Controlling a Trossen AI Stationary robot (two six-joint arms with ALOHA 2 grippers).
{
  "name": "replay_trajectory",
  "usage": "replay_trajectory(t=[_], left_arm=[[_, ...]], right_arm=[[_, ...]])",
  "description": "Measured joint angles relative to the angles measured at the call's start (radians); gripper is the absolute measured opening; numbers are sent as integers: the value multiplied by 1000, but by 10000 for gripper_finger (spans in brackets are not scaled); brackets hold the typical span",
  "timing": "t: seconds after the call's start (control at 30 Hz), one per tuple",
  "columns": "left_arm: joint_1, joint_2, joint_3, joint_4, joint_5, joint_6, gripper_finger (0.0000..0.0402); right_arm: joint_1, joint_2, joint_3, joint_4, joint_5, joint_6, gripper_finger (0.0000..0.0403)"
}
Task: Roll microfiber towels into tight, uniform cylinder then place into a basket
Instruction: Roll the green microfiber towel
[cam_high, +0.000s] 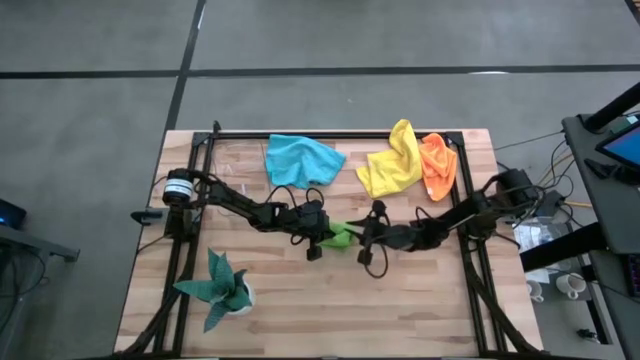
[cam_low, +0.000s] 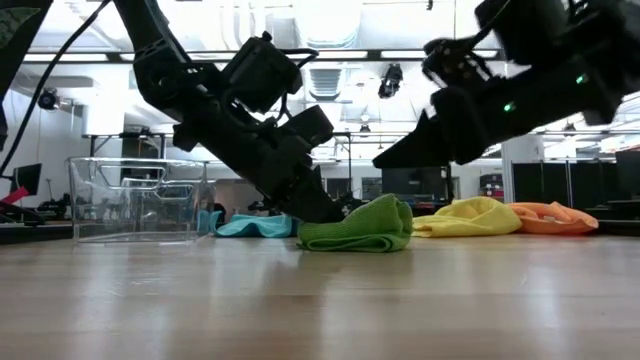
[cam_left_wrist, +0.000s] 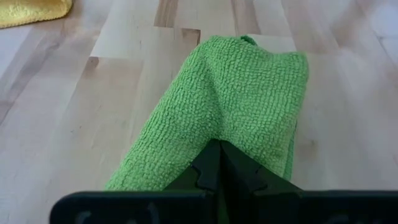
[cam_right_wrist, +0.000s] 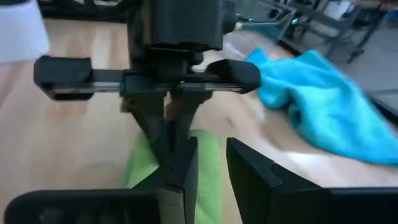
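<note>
Green towel (cam_high: 341, 236) sits bunched mid-table between both grippers. Left gripper (cam_left_wrist: 219, 163) is clamped on its left edge. Right gripper (cam_right_wrist: 208, 163) is slightly parted just right of it, holding nothing. Basket (cam_low: 130, 198) far left.

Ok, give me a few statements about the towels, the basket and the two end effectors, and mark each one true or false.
1. The left end effector is shut on the green towel. True.
2. The blue towel lies in the basket. False: it lies loose on the table.
3. The right end effector is open, its fingers apart. True.
4. The yellow towel is rolled tight. False: it lies crumpled beside the orange towel.
</note>
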Motion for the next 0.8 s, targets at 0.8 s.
replay_trajectory(t=[0.8], left_arm=[[-1,-55,-4,-77,-215,132,0]], right_arm=[[-7,264,87,20,-129,111,16]])
